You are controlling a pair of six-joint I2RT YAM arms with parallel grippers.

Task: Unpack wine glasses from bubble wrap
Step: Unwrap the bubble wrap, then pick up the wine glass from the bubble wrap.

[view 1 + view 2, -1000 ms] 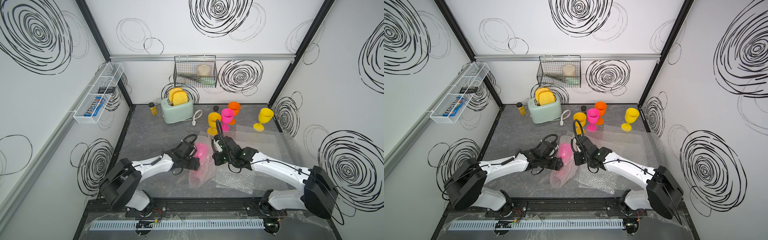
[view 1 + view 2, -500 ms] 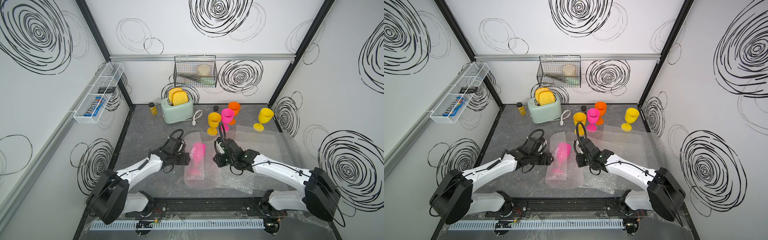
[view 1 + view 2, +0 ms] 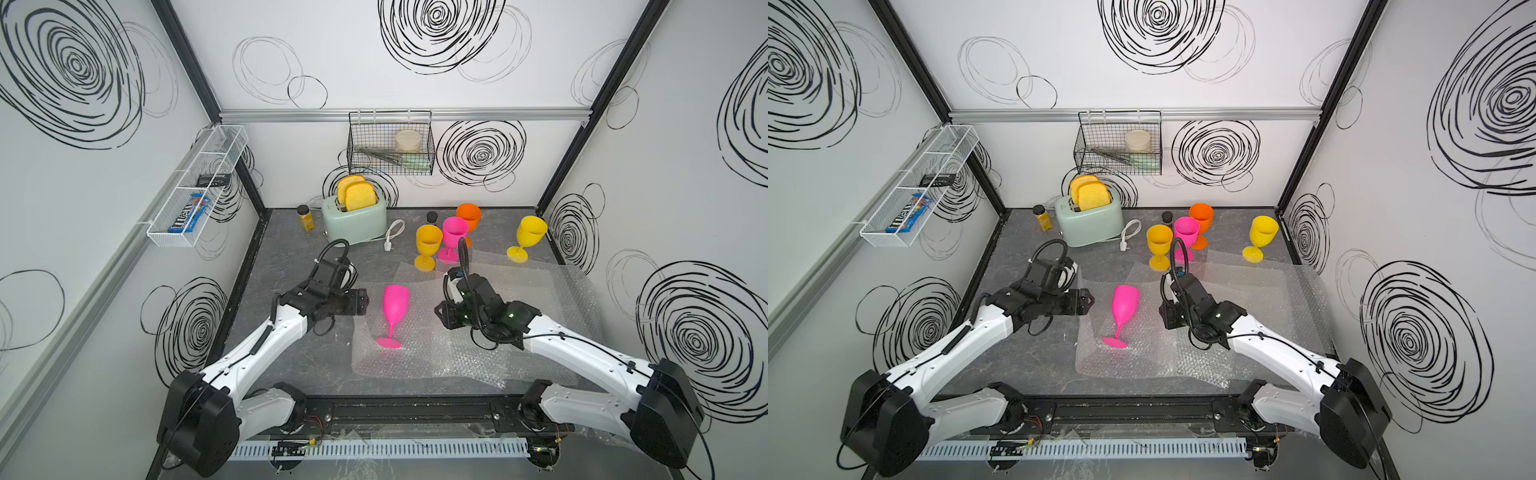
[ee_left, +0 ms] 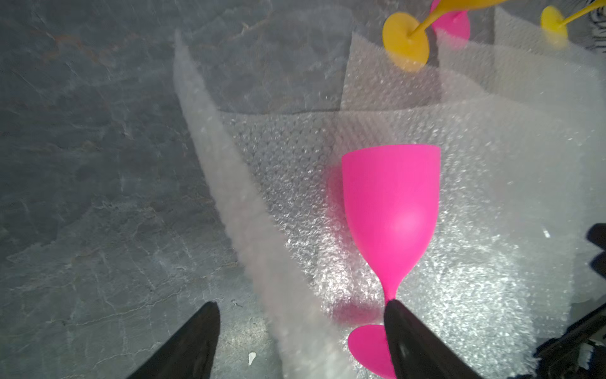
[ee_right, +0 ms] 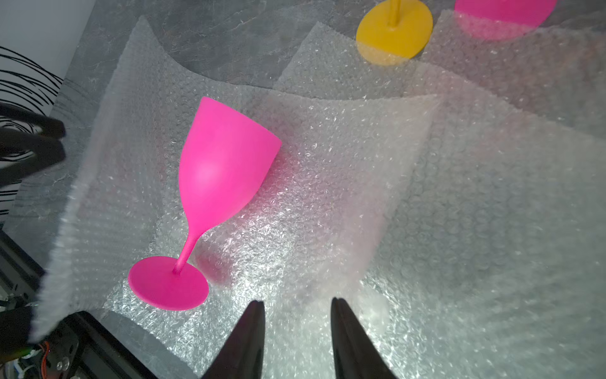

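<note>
Grey stone-look table, ringed by swirl-painted walls, is carrying a hot pink goblet that is lying on its side, bare, on an opened bubble wrap sheet near the middle of the front edge. Four standing goblets are waiting toward the back edge. The left gripper is hovering spread wide beside the stem. The right gripper is hanging parted over the sheet, pinching nothing. Unwrapping is looking done, so the next move is probably calling for a grip on the stem to stand the goblet up. Overlapping clear sheets are blurring together, making their count hard to tell.
</note>
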